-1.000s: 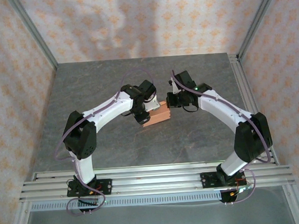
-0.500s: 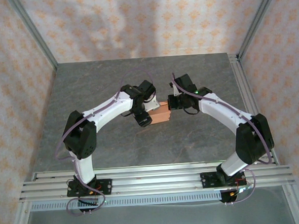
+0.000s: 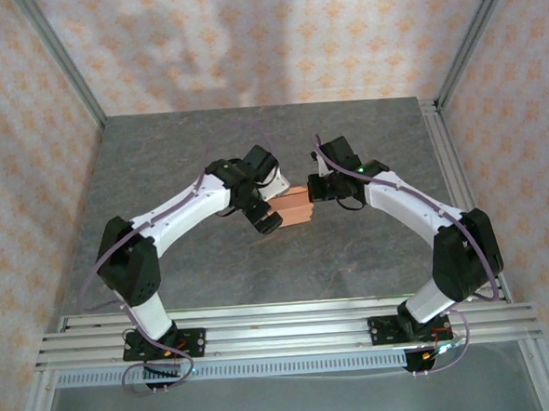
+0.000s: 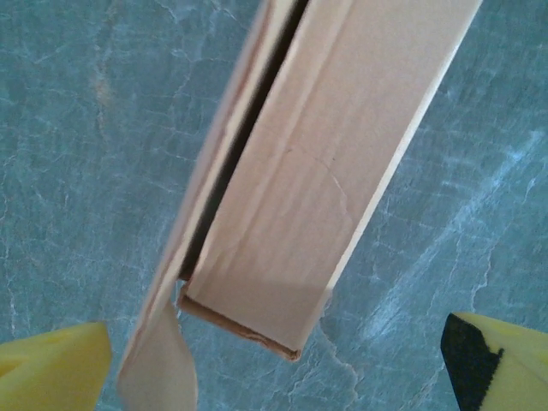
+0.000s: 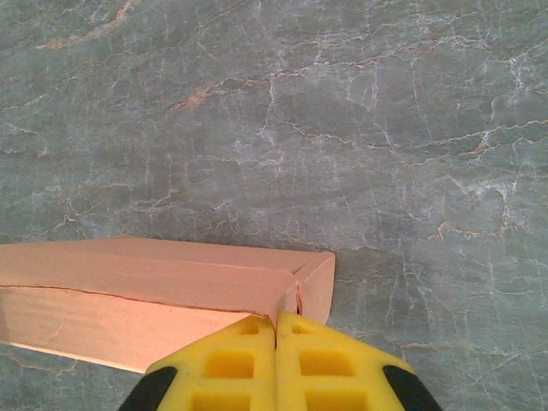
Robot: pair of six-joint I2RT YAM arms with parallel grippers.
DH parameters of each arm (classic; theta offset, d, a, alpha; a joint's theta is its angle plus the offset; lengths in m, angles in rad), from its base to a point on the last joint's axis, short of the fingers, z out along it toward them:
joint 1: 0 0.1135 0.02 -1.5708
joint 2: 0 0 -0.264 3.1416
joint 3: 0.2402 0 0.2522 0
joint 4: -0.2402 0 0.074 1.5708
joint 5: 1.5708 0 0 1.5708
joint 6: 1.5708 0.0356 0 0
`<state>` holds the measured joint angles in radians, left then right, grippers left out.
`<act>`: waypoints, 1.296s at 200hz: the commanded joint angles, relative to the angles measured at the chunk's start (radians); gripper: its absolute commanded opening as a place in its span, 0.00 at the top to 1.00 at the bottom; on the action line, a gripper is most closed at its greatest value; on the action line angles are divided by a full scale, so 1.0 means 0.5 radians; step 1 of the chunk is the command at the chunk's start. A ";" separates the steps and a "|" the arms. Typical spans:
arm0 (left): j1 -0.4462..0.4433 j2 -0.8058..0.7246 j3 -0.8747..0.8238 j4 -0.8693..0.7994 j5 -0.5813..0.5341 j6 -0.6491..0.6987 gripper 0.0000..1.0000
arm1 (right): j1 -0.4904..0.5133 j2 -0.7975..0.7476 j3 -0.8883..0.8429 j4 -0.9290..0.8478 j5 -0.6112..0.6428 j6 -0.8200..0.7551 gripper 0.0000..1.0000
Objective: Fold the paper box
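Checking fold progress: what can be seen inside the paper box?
A narrow gap along the paper box beside its loose flap shows dark shadow. The rest of the interior is covered by card walls.

A grey veined table [image 3: 194, 266], the salmon paper box [image 3: 294, 205] at its middle, contact unclear.

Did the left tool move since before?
Yes, a little. The left tool opened off the paper box and rose slightly.
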<state>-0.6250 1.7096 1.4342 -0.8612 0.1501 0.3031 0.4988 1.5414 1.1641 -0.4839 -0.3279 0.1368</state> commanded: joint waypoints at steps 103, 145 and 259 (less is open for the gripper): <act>0.136 -0.167 -0.022 0.040 0.004 -0.693 0.57 | 0.015 0.024 0.025 -0.033 0.015 -0.003 1.00; 0.136 -0.082 0.055 -0.029 -0.005 -0.758 0.69 | 0.018 0.018 0.022 -0.035 0.014 -0.003 1.00; 0.136 -0.023 0.092 -0.014 0.105 -0.948 0.86 | 0.018 0.034 0.056 -0.051 0.018 -0.019 1.00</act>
<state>-0.5564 1.6787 1.4414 -0.8421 0.1841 -0.1116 0.5014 1.5417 1.1648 -0.4843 -0.3290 0.1345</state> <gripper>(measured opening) 0.140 0.049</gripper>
